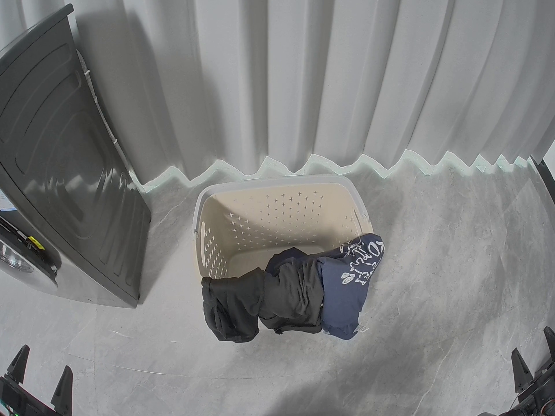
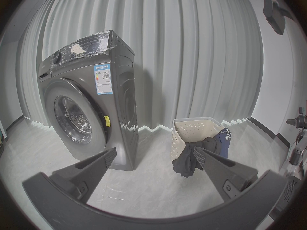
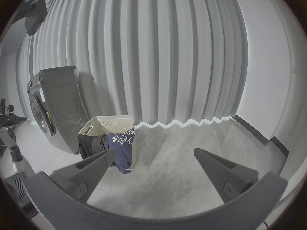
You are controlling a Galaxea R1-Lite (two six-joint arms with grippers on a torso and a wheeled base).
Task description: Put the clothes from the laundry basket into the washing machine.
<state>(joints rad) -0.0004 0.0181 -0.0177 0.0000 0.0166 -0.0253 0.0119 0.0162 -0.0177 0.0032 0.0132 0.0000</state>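
a white pleated curtain (image 1: 324, 70) hangs across the back, its hem meeting the grey marbled floor (image 1: 451, 273).

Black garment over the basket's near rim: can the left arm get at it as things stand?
Probably yes. The black garment hangs over the laundry basket rim, and only bare floor lies between it and the open left gripper.
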